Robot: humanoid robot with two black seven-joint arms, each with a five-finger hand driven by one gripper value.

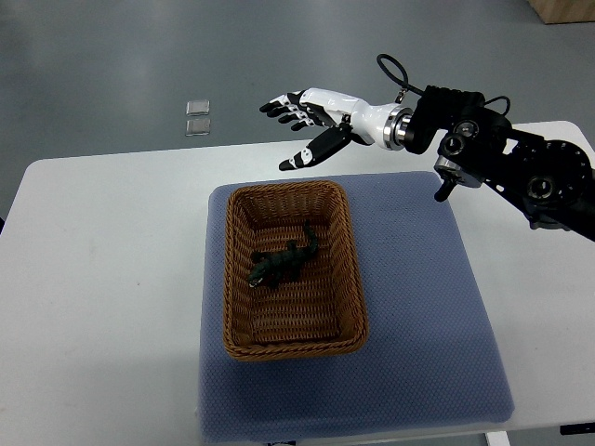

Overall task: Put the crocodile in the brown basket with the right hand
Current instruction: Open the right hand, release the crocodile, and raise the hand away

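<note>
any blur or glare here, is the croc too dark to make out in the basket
Top view: soft, even light, no harsh glare; the white-and-black right hand looks sharp, no motion blur; the dark green toy crocodile lies in the shaded bottom of the brown woven basket, low in contrast but readable.

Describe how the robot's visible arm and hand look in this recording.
Only the right arm shows: bulky black segments with round joint housings. The right hand has a glossy white shell and black fingertips, and joins the arm at a silver wrist ring. A thin black cable loops above the wrist.
</note>
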